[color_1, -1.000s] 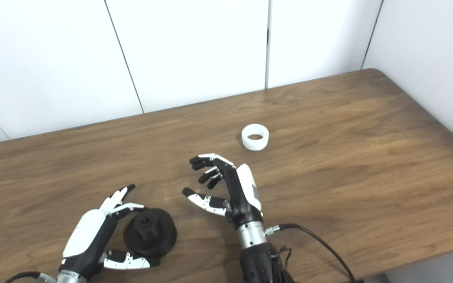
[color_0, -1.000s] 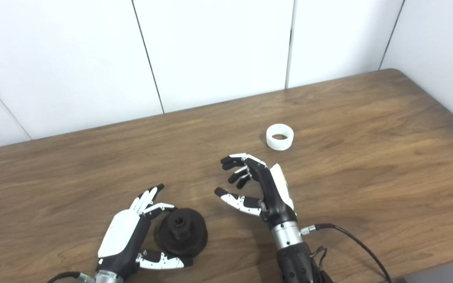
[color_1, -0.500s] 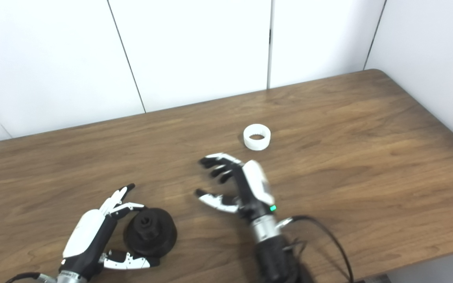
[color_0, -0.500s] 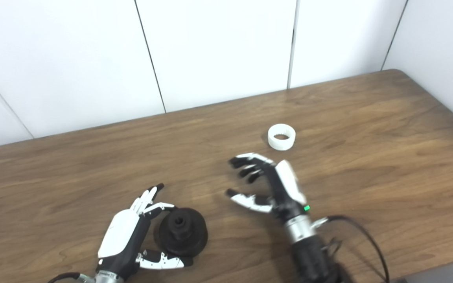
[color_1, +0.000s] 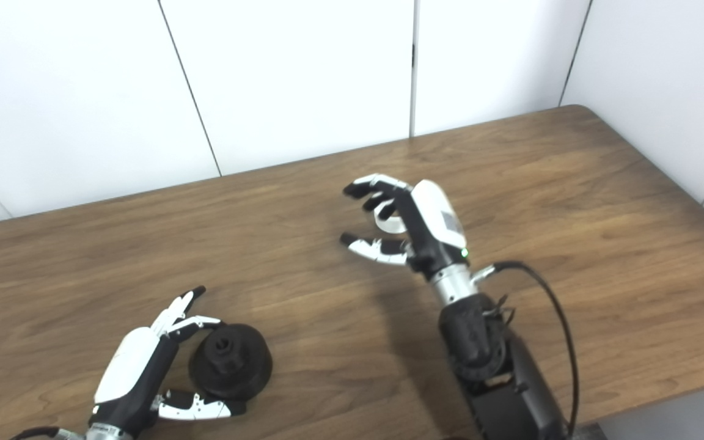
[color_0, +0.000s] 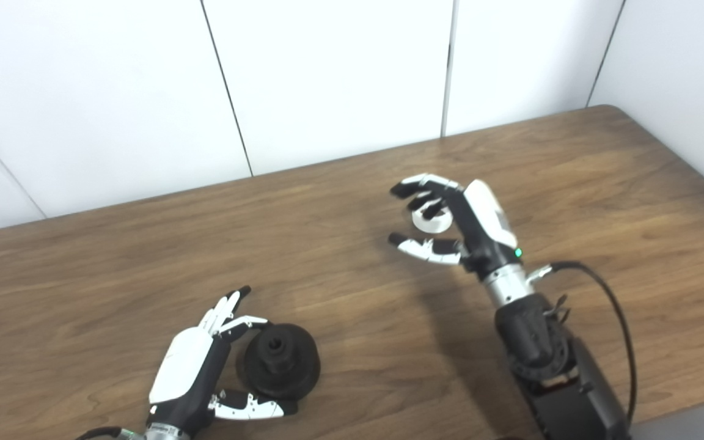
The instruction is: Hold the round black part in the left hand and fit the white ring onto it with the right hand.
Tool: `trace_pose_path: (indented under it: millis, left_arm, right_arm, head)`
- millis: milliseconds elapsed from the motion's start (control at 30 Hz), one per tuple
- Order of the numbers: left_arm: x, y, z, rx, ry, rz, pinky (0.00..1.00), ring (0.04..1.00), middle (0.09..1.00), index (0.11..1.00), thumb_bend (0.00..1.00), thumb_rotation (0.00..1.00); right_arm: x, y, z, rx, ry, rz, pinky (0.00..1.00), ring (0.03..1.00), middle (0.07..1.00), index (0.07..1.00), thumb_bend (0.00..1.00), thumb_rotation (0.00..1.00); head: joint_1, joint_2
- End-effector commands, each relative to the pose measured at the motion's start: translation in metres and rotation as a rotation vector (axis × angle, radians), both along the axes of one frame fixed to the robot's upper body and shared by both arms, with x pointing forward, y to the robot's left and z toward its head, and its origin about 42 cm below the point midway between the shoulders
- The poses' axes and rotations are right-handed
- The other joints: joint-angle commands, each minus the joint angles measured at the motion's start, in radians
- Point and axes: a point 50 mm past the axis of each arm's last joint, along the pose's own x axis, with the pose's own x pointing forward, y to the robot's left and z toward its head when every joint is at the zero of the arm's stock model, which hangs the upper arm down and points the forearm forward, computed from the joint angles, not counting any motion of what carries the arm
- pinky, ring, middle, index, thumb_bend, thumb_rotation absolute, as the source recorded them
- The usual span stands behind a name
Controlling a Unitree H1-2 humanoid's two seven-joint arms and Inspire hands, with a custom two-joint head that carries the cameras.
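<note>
Over white ring: right hand, fingers spread.

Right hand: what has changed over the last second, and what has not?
The right hand has reached forward across the table to the white ring; its open fingers now hover above it, not yet closed. The ring has not moved. The left hand stays open beside the round black part, which remains on the table.

You look down from head height through two side-by-side cameras, both facing forward over the wooden desk toward the white panelled wall. Both frame nearly the same desk area at middling range, the right eye view set slightly rightward.
</note>
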Motion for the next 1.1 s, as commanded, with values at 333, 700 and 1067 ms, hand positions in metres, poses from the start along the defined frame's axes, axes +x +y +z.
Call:
trace_pose_path:
  millis: [333,700,1067]
  left_arm:
    - [0.007,0.002,0.001,0.039,-0.012,0.003,0.99,1.0,1.0,0.617,0.94,0.29]
    - [0.007,0.002,0.002,0.04,-0.006,0.005,0.98,1.0,1.0,0.616,0.93,0.29]
    - [0.007,0.001,0.003,0.045,-0.009,0.007,0.98,1.0,1.0,0.617,0.94,0.28]
  right_arm:
    - [0.035,-0.023,0.051,-0.145,-0.102,-0.063,0.6,0.726,0.749,0.67,0.63,0.24]
    - [0.059,-0.028,0.051,-0.364,0.132,-0.161,0.77,0.967,0.951,0.777,0.79,0.55]
    - [0.073,-0.034,0.029,-0.451,0.331,-0.176,0.98,1.0,1.0,0.904,0.99,0.73]
  head:
    - [0.01,-0.001]
    - [0.016,-0.002]
    - [0.02,0.004]
